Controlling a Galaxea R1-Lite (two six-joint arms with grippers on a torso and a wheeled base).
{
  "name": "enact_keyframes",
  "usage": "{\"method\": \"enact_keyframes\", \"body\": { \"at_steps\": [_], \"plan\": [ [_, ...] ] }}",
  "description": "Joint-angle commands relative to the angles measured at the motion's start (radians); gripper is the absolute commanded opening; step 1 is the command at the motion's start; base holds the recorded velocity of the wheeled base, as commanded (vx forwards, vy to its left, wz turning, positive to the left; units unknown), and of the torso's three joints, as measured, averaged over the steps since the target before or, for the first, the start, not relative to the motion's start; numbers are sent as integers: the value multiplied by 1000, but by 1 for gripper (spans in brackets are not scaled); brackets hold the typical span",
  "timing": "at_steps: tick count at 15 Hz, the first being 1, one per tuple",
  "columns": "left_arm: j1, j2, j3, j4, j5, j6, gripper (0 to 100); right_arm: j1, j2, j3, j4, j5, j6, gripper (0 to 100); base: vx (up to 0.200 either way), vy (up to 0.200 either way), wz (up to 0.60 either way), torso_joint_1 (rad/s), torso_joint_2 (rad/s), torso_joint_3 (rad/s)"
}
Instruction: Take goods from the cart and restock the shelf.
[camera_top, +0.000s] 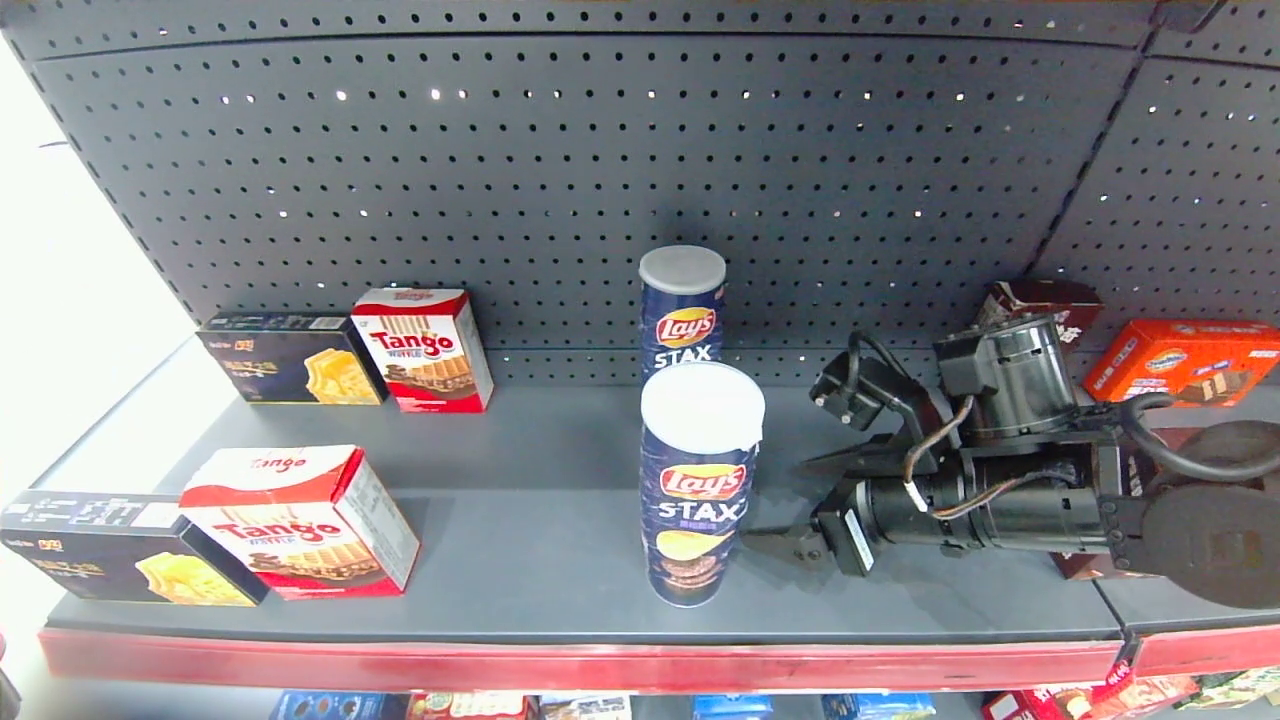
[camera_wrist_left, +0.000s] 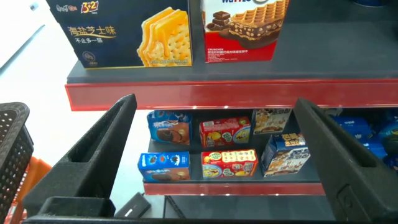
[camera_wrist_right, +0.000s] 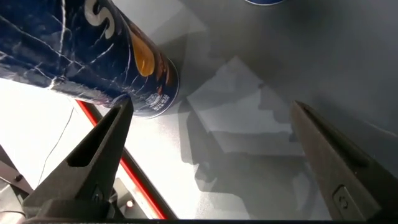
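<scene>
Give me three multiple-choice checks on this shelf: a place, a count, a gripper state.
1. Relative to the right gripper, the front dark blue cylindrical chip can is: A) clamped in it B) free, to the robot's left C) behind it
2. Such cans on the grey metal shelf: A) one B) two C) three
3. The right gripper is: A) shut on a can B) shut on a box C) open, empty

1B: the can stands past the fingertips, not between them. 2B: a rear can stands behind it. 3C: the fingers spread over bare shelf.
</scene>
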Motion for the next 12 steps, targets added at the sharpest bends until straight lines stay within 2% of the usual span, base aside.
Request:
{"method": "enact_keyframes", "body": {
  "at_steps": [1,5,8,10,12],
  "plan": [
    [0,1,0,0,0,0,100,-1,-7,1,-1,0,-1,100,0,0,0,0,0,0],
    [0,1,0,0,0,0,100,-30,-76,16,-1,-2,9,100,0,0,0,0,0,0],
    [0,1,0,0,-1,2,100,-130,-280,98,-1,-14,41,100,0,0,0,0,0,0],
    [0,1,0,0,-1,2,100,-211,-412,154,-2,-14,76,100,0,0,0,0,0,0],
    [0,1,0,2,-1,3,100,-378,-653,253,5,-14,88,100,0,0,0,0,0,0]
  ]
}}
